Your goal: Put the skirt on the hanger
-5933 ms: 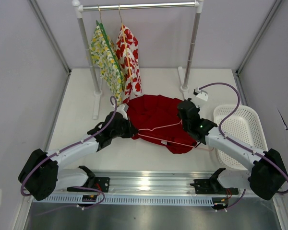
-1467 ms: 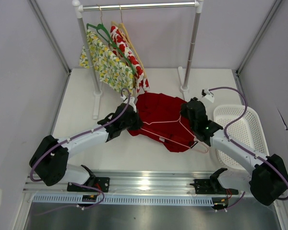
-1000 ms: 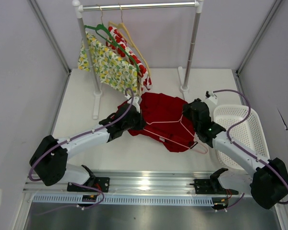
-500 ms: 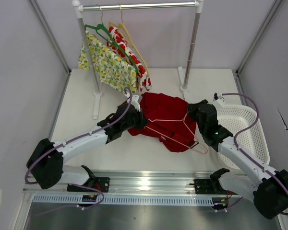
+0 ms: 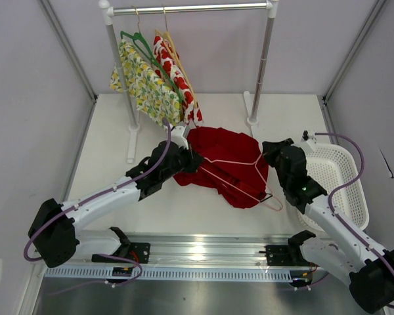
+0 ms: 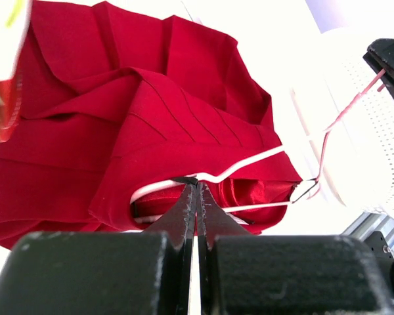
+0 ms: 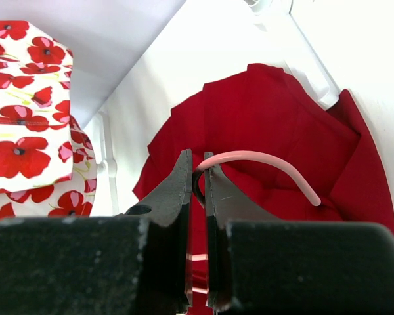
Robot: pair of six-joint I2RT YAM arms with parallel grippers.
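Observation:
The deep-red skirt (image 5: 223, 149) lies rumpled on the white table in front of the rack. The pale pink wire hanger (image 5: 233, 161) lies across it, and one corner (image 5: 273, 201) sticks out past the skirt's near right edge. My left gripper (image 5: 193, 161) is at the skirt's left side. In the left wrist view it (image 6: 197, 186) is shut on the skirt's (image 6: 184, 111) thin black hanging loop, where the hanger's wire (image 6: 249, 163) runs into the opening. My right gripper (image 5: 268, 148) (image 7: 198, 172) is shut on the base of the hanger's curved hook (image 7: 262, 156), above the skirt (image 7: 276, 125).
A clothes rack (image 5: 190, 8) stands at the back. On it hang a yellow-green floral garment (image 5: 148, 82) on a green hanger and a white garment with red flowers (image 5: 178, 79) (image 7: 26, 111). The rack's right post (image 5: 262, 65) rises behind the skirt. A white basket (image 5: 338, 174) sits at the right.
My right gripper has carried the hanger's hook to the right and up. My left gripper has pushed slightly right with the skirt's hanging loop. The hanging garments have turned on the rail.

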